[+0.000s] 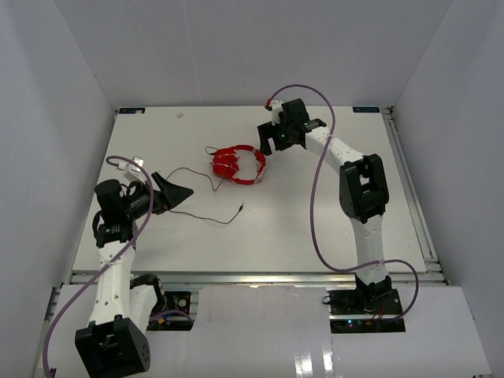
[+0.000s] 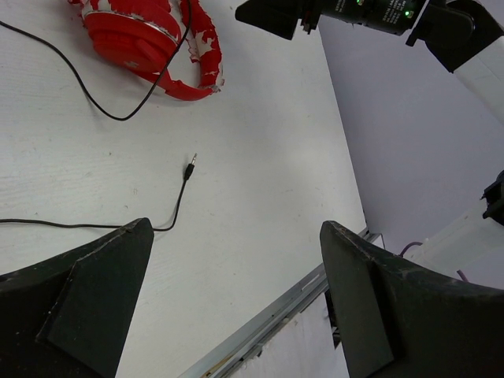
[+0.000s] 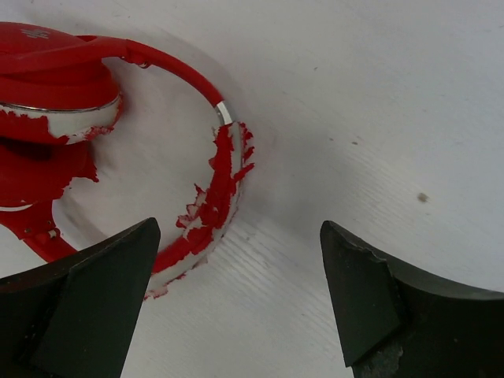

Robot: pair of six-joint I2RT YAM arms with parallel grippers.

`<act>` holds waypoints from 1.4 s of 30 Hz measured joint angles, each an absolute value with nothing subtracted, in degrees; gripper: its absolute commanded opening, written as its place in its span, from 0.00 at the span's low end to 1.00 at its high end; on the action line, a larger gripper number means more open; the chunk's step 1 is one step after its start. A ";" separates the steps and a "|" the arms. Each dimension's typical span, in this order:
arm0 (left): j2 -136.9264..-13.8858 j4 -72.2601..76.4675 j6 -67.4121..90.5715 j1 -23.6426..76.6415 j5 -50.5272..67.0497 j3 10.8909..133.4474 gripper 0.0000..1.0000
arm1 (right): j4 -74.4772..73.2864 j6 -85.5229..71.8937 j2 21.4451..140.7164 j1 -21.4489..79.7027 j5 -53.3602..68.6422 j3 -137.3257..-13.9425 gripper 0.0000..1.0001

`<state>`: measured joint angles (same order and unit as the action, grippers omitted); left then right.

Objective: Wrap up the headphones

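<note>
Presently the left gripper (image 1: 175,191) sits well above the table (image 1: 315,228) on the left side, jaws spread full and nothing between them. The right gripper (image 1: 276,138) hangs just beyond the headphones (image 1: 236,164), equally wide and equally empty.

The headphones lie folded at the table's centre, toward the far half, earcups tucked inside the headband. The thin black cable (image 1: 197,211) trails loose toward the left gripper, then doubles back to end at the plug (image 1: 242,206) in open table. Nothing is wound yet.

We judge the placing deliberate. The right gripper is by the headband to steady or lift the set, and the left is beside the slack, where the cable is easiest to take.

From the left wrist, the cable (image 2: 79,226) meets the tip of one finger (image 2: 118,260) and curls up to the plug (image 2: 192,161), which lies free. The top view shows this too. The same view catches the headphones (image 2: 150,43) and the right gripper (image 2: 276,17) above them.

The right wrist shows the headband (image 3: 216,185) near one of its fingers (image 3: 110,276), red covering flaked to white. No cable shows there, and only the overhead view gives the cable's whole run.
</note>
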<state>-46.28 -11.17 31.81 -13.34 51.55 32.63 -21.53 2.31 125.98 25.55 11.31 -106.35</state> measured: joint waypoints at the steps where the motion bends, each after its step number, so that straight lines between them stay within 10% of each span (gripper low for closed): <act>1: -46.28 -11.26 31.73 -13.34 51.55 32.62 0.98 | -21.72 1.03 126.76 25.97 11.23 -106.87 0.80; 9: -46.07 -11.74 31.52 -13.34 51.49 32.62 0.98 | -23.96 -4.47 132.60 32.78 1.20 -107.17 0.52; 14: -45.39 -12.04 31.49 -13.34 51.01 32.39 0.98 | -24.01 -5.30 132.81 34.89 -2.28 -107.05 0.08; 22: -47.85 -9.32 30.72 -5.48 46.13 31.93 0.97 | -22.43 -3.47 129.61 33.61 -2.46 -102.57 0.08; 30: -56.82 -2.97 22.12 27.63 28.96 37.68 0.96 | -18.68 5.35 97.13 25.38 -5.29 -79.26 0.08; 42: -77.22 18.65 10.94 42.60 14.38 38.75 0.91 | -19.61 6.69 70.84 10.88 2.04 -70.30 0.08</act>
